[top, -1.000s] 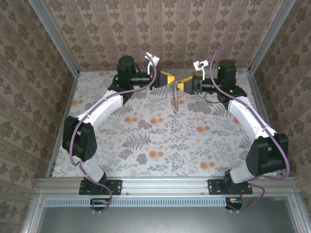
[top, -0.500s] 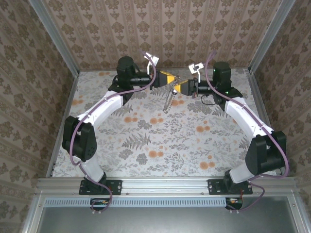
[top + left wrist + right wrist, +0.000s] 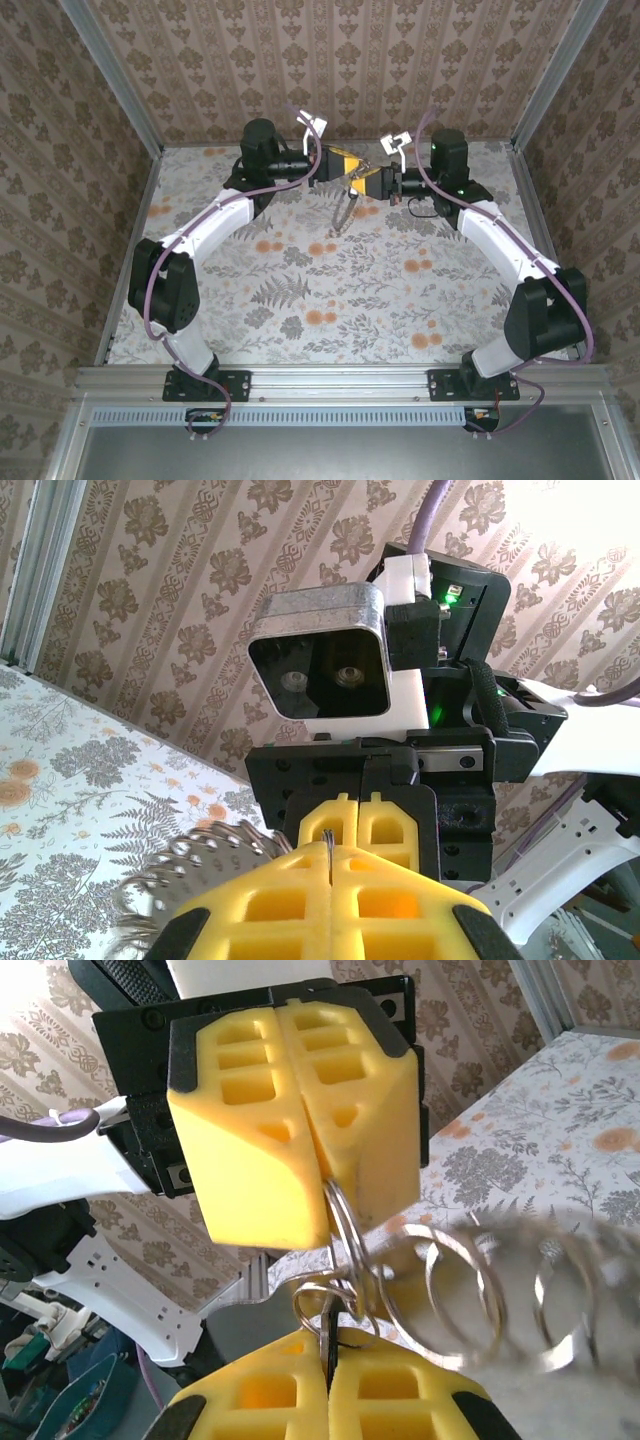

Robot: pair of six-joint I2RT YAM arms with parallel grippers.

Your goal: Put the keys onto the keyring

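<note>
We see the left end effector (image 3: 350, 178) clamped on the keyring (image 3: 342, 212) above the desk (image 3: 230, 300). Facing it, the right end effector (image 3: 328, 1360) pinches 1 dark key (image 3: 330, 1335).

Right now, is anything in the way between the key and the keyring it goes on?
Nothing visible is. The right tool, shut on the key, sits right beside the keyring pinched in the left tool. The chain of linked rings hangs to one side, not between them.
</note>
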